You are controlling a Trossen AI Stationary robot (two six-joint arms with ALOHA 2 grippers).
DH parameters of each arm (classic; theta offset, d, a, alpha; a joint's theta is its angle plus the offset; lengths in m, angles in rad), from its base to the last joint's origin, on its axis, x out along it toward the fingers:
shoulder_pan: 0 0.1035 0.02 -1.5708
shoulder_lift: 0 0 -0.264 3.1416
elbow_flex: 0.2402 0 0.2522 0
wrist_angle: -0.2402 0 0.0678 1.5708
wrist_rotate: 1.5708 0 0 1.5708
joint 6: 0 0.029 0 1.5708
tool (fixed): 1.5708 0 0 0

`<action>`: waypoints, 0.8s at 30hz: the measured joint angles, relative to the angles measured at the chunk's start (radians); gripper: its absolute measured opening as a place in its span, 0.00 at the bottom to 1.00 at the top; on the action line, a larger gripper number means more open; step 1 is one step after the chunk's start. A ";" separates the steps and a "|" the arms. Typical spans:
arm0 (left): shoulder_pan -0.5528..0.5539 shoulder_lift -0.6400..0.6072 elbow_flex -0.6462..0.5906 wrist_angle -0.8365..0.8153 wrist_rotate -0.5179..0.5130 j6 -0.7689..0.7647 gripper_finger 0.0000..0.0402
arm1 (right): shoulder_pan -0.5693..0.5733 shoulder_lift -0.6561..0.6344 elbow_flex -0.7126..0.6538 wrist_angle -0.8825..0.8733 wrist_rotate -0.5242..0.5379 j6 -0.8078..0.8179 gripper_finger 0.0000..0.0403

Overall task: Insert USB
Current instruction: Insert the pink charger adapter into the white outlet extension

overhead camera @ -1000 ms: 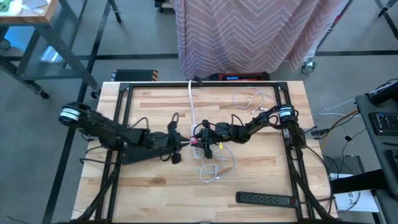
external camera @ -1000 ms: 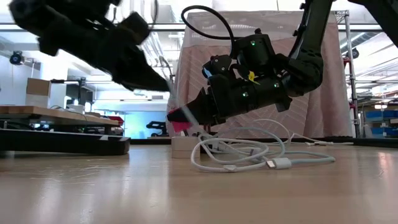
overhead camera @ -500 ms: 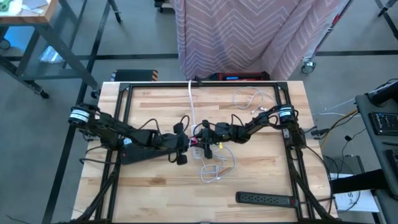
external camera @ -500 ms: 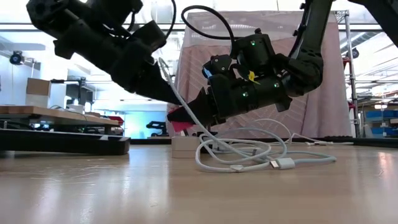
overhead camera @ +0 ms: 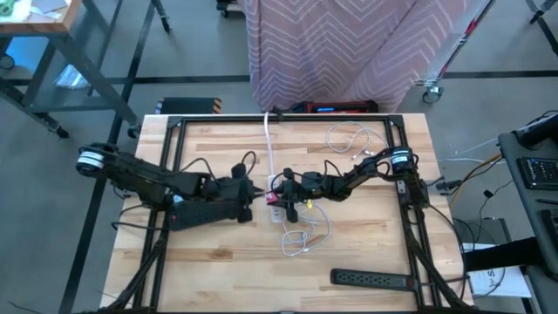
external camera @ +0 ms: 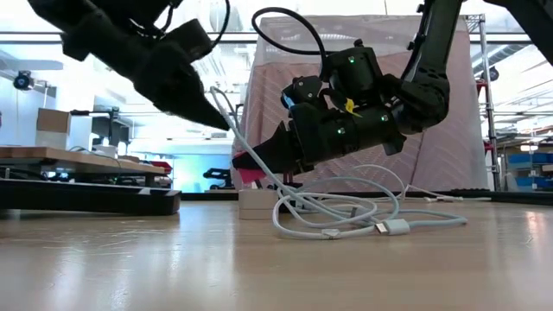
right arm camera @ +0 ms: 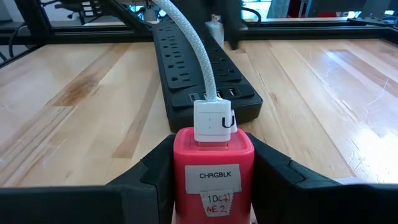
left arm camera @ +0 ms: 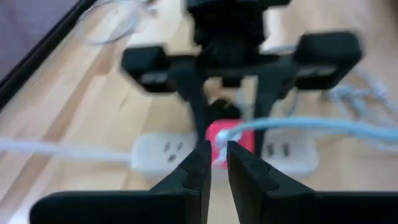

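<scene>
Pale wood planks make up the worktop [overhead camera: 218,262], framed by dark rails, with a pink zigzag curtain [overhead camera: 349,44] at the top centre of the high view. Near the middle of that view the right pincer [overhead camera: 277,193] grips a red charger [right arm camera: 213,171] from both sides; in the right wrist view its two dark fingers [right arm camera: 155,171] press against the block's flanks, and a white label on the face reads CHRGBLK. A white USB plug [right arm camera: 213,123] sits in the top of the charger, and its braided white cable [right arm camera: 186,37] rises toward the upper left of that frame. Just left of the right pincer in the high view, the left pincer [overhead camera: 258,194] is nearly closed; the left wrist view shows its tips [left arm camera: 200,163] narrowly apart, pinching the pale cable in the air above the charger, though blur hides the exact contact. In the low view, the cable [external camera: 251,155] runs from the left pincer's tip, in the upper left, down to the loops lying on the wood at centre. A white power strip [left arm camera: 155,152] lies beneath the charger. A black power strip [overhead camera: 373,279] rests at the lower right of the high view, well apart from both arms.
</scene>
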 joint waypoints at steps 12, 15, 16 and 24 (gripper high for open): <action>0.040 0.140 -0.004 0.128 0.062 0.028 0.09 | 0.000 0.000 0.000 -0.013 0.002 -0.002 0.33; 0.041 0.161 -0.003 0.143 0.061 0.028 0.09 | 0.000 -0.001 0.000 -0.014 0.002 -0.002 0.33; 0.041 0.163 -0.001 0.142 0.061 0.028 0.09 | 0.000 -0.001 0.000 -0.015 0.002 0.000 0.33; 0.041 0.167 0.028 0.153 0.060 0.028 0.09 | 0.000 0.005 -0.004 -0.027 0.005 -0.016 0.44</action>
